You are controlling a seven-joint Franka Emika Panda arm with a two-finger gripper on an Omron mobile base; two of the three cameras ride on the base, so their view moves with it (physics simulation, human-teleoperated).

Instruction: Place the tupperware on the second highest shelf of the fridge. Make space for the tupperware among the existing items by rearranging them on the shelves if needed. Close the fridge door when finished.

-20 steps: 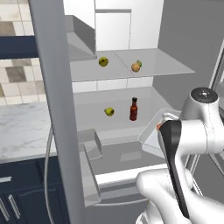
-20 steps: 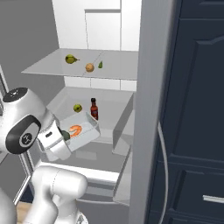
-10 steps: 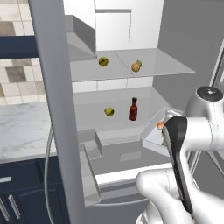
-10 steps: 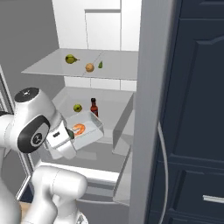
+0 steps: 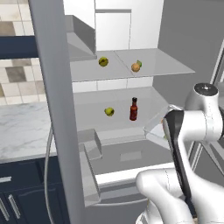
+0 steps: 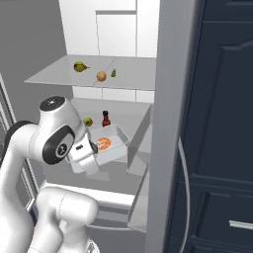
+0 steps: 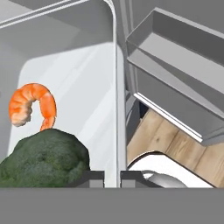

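Note:
The fridge (image 5: 52,87) stands open. My gripper (image 6: 95,152) is shut on the rim of the tupperware (image 6: 111,145), a translucent tray holding an orange shrimp (image 7: 30,103) and broccoli (image 7: 41,157). In the hand view the gripper (image 7: 112,176) pinches the tupperware (image 7: 83,78) wall. The tray hangs in front of the lower shelf (image 5: 92,103), right of a dark red bottle (image 5: 134,109) and a yellow-green fruit (image 5: 109,112). The upper shelf (image 5: 162,63) carries a yellow-green fruit (image 5: 103,61) and an orange fruit (image 5: 136,67). Which one is the second highest shelf I cannot tell; the fridge's top is cut off.
Railed door bins (image 5: 89,148) line the left door, and another bin (image 7: 175,65) shows in the hand view. A marble counter (image 5: 22,131) lies to the left, dark navy cabinets (image 6: 222,123) to the right. Wooden floor (image 7: 166,144) lies below.
The arm has carried the tupperware forward and toward the fridge interior, nearer the lower shelf's front edge. The fruits and bottle have stayed in place.

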